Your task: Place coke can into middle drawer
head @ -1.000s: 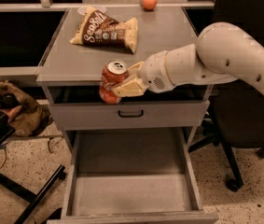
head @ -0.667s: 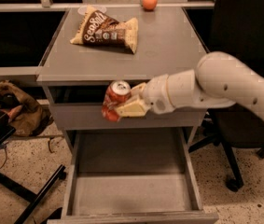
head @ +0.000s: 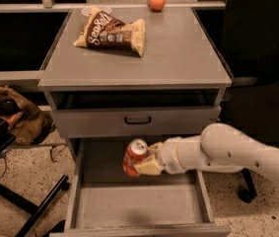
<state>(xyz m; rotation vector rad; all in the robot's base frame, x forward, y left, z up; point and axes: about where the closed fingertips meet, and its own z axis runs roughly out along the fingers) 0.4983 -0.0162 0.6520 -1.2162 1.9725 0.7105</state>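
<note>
Over the rear of the open middle drawer (head: 139,206), the gripper (head: 142,164) is clamped on the coke can (head: 134,155) – pale fingers (head: 151,167) wrap its lower right side. Can is tilted, silver top up and toward the camera. Can't tell whether its base touches the drawer floor. White arm (head: 227,152) comes in from the right, crossing the drawer's right wall. Above it sits the upper drawer front (head: 94,122) with the black handle (head: 138,120). On the cabinet top (head: 188,58): chip bag (head: 112,32) back left, orange fruit (head: 156,1) at the back edge – well apart from the can.
</note>
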